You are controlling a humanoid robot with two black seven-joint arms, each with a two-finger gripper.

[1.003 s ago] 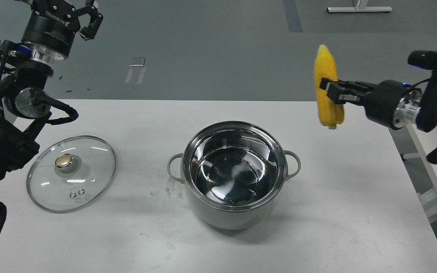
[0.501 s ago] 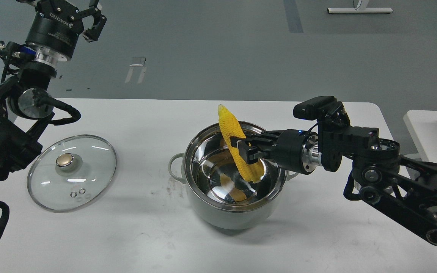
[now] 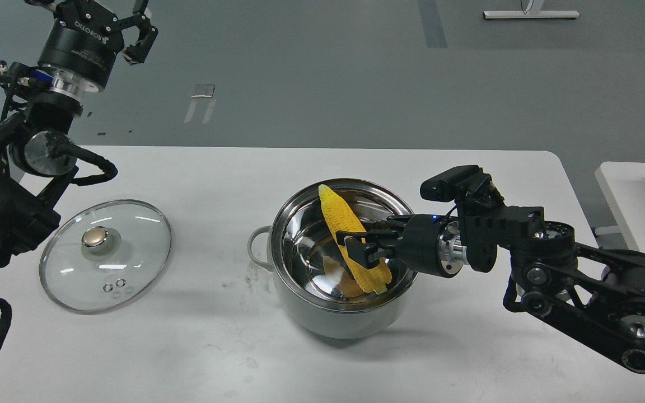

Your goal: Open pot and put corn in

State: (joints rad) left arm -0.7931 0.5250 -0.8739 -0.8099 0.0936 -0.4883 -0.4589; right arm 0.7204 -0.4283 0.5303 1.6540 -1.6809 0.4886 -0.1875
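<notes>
— Your right tool (image 3: 363, 251) has its two fingers closed on the corn (image 3: 351, 238), gripping it around the lower half, and it reaches in over the right rim of the pot (image 3: 338, 313).

— And where is the corn itself?

— You have it tilted inside the open pot: the pointed end leans up toward the far left rim, the blunt end sits low by the near right wall. You cannot tell whether that blunt end touches the steel bottom. A yellow reflection shows on the shiny floor under it.

— What about your left tool?

— Your left tool (image 3: 132, 28) is raised high at the top left, well apart from everything on the desk (image 3: 468, 347), fingers spread and holding nothing.

— The lid?

— You see the glass lid (image 3: 132, 263) lying flat on the desk left of the pot, gold knob (image 3: 94, 237) up, clear of the pot's left handle (image 3: 256, 245).
</notes>
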